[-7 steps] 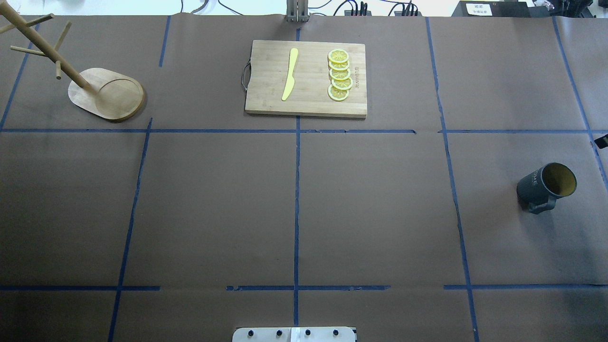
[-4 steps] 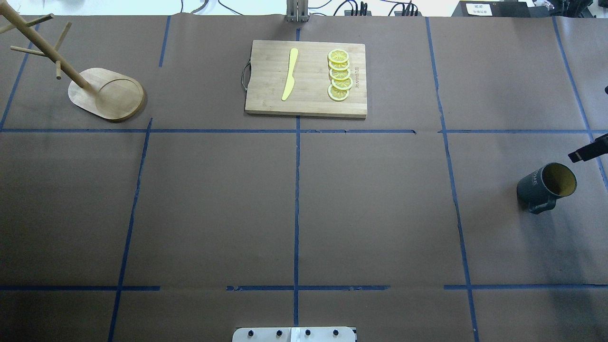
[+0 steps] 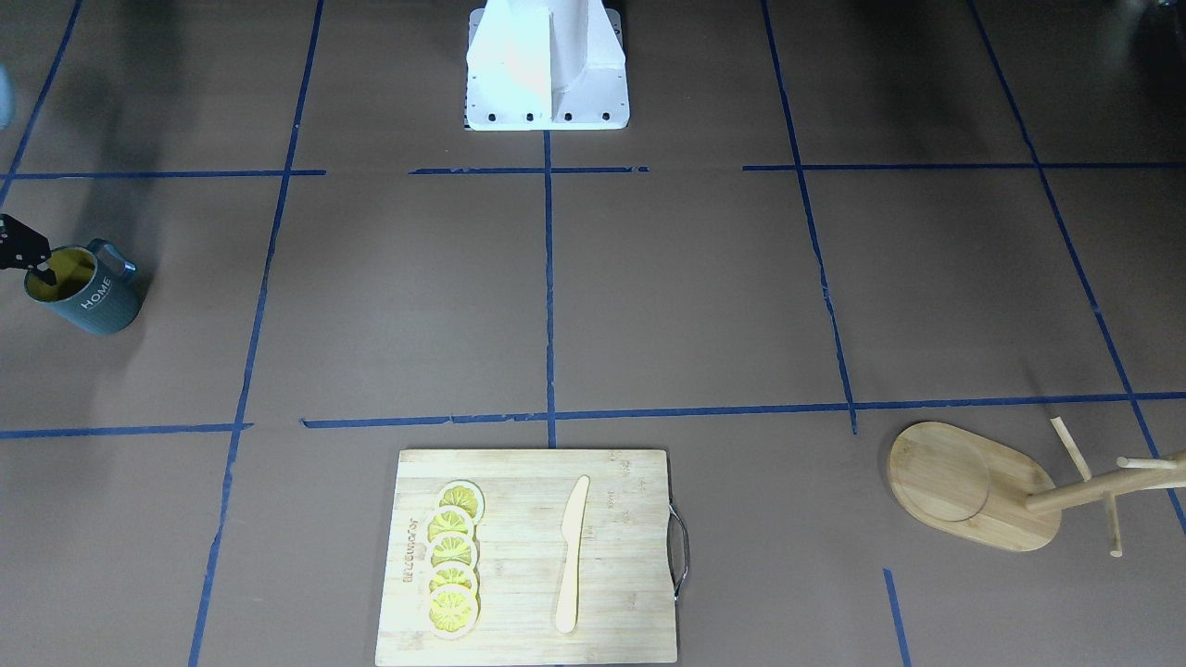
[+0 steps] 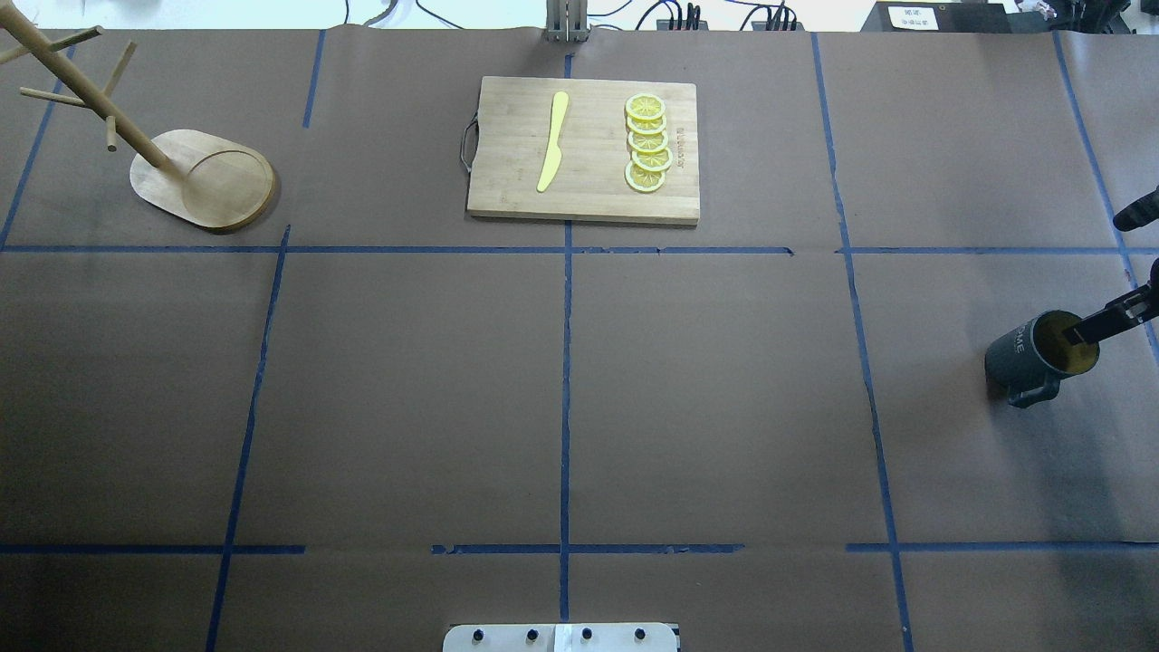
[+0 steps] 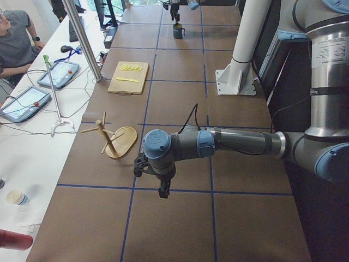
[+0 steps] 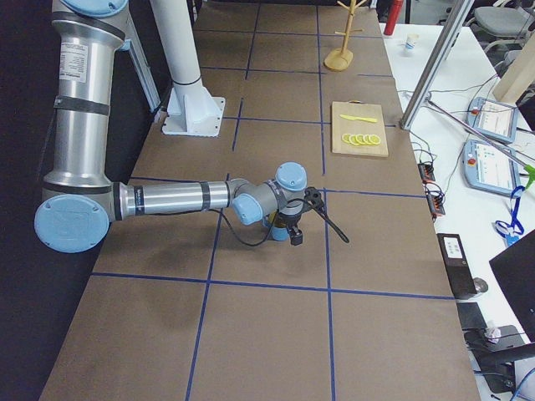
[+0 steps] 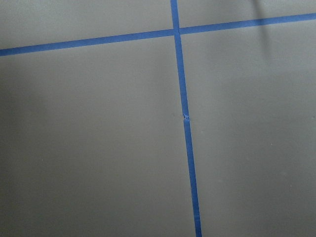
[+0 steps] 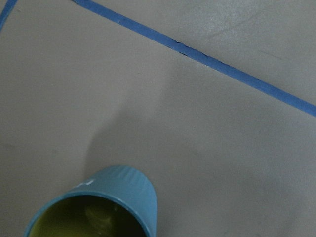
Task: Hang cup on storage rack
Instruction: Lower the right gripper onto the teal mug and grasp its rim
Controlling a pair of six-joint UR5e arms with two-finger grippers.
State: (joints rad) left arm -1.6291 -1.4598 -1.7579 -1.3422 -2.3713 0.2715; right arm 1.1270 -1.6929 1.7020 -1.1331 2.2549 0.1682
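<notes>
- Cup (image 4: pixel 1016 351) upright near the table's (image 4: pixel 706 389) right edge.
- Right gripper (image 4: pixel 1097 276) — jaws spread, one finger (image 4: pixel 1100 323) over the cup's mouth.
- Left gripper (image 5: pixel 162 190) — jaws: cannot tell.
- Rack (image 4: pixel 204 177), far left corner.

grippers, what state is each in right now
Left gripper: open or closed cannot be told, nothing held.
Right gripper: open, one jaw over the mouth of the cup, nothing held.

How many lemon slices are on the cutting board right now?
5 lemon slices, in one overlapping row on the right half of the cutting board in the overhead view, right of the yellow knife. None seems hidden elsewhere.
</notes>
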